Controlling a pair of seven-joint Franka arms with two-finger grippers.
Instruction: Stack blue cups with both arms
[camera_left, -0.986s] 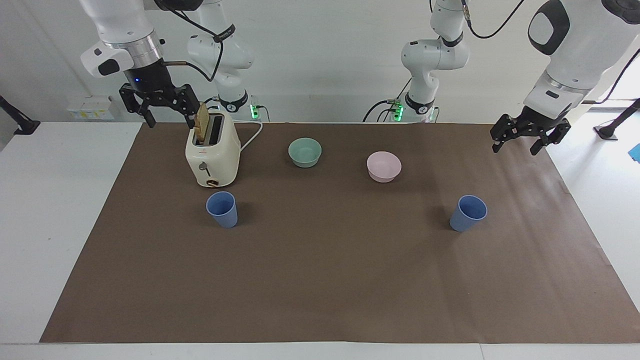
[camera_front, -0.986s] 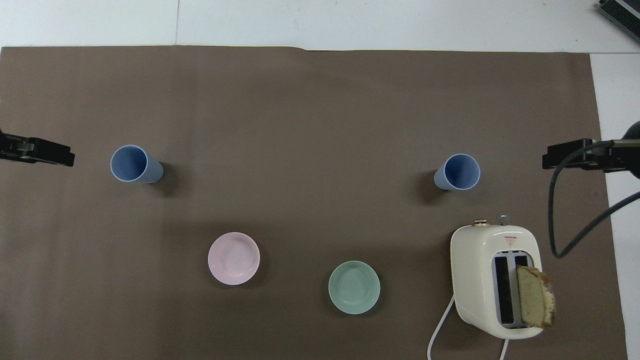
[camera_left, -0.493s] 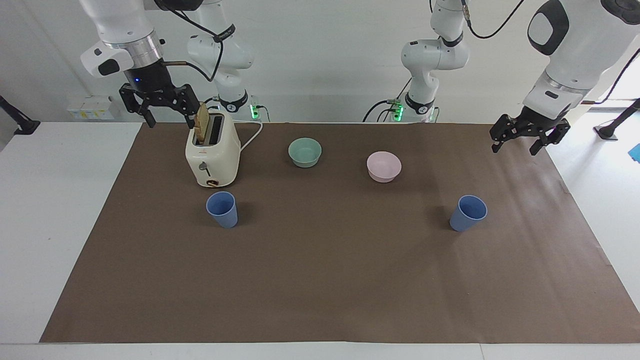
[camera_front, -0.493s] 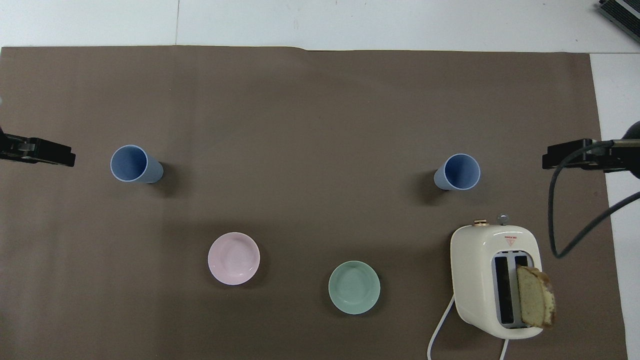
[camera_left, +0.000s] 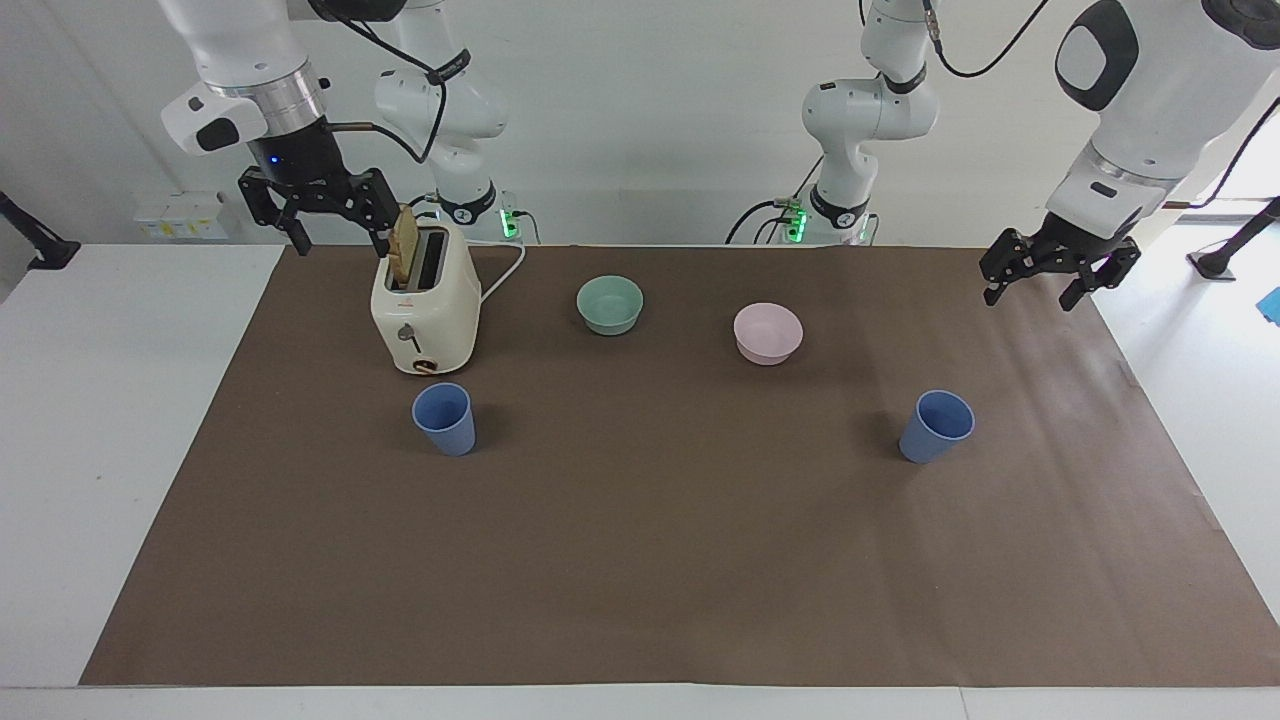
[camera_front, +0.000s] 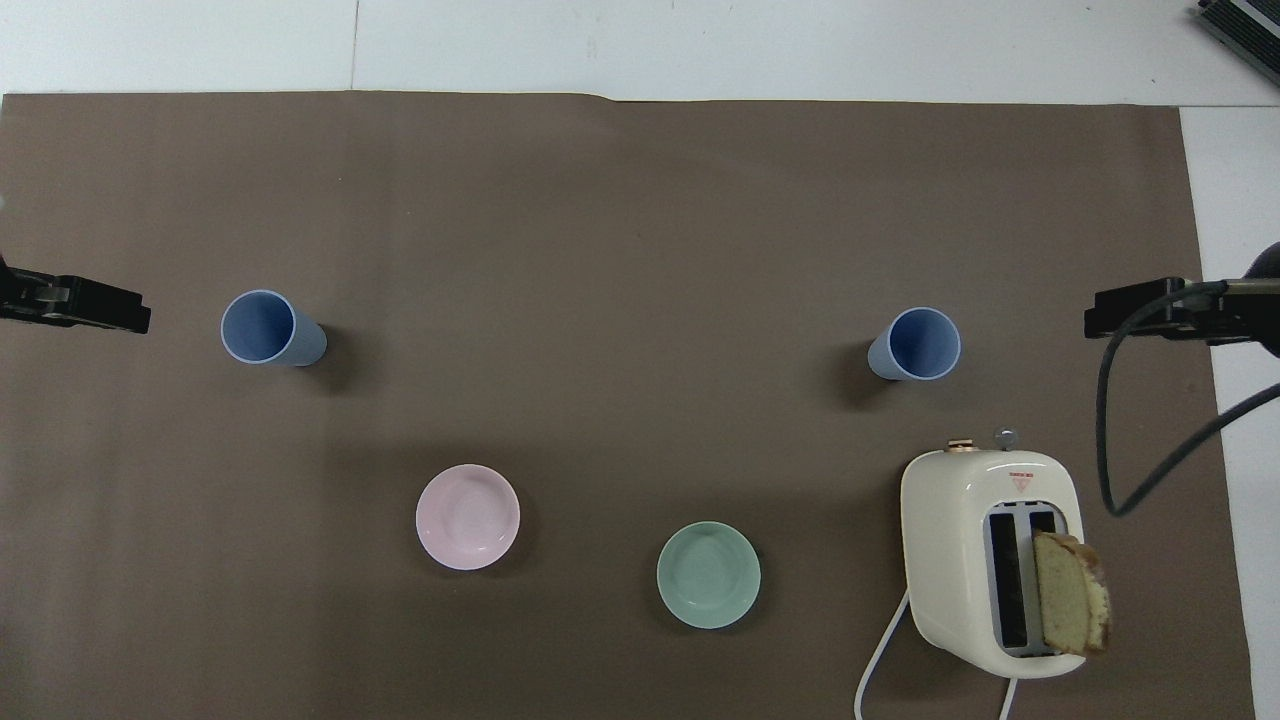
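Nothing has shifted over the last second, so we judge the stacking not yet begun. Our right gripper (camera_left: 335, 240) hangs over the table edge beside the toaster (camera_left: 425, 310), jaws apart and empty; our left gripper (camera_left: 1035, 290) (likewise spread, empty) hangs over its own end. The blue cups stand upright and well apart: one (camera_left: 444, 419) just in front of the toaster, the other (camera_left: 936, 426) toward the left arm's end.
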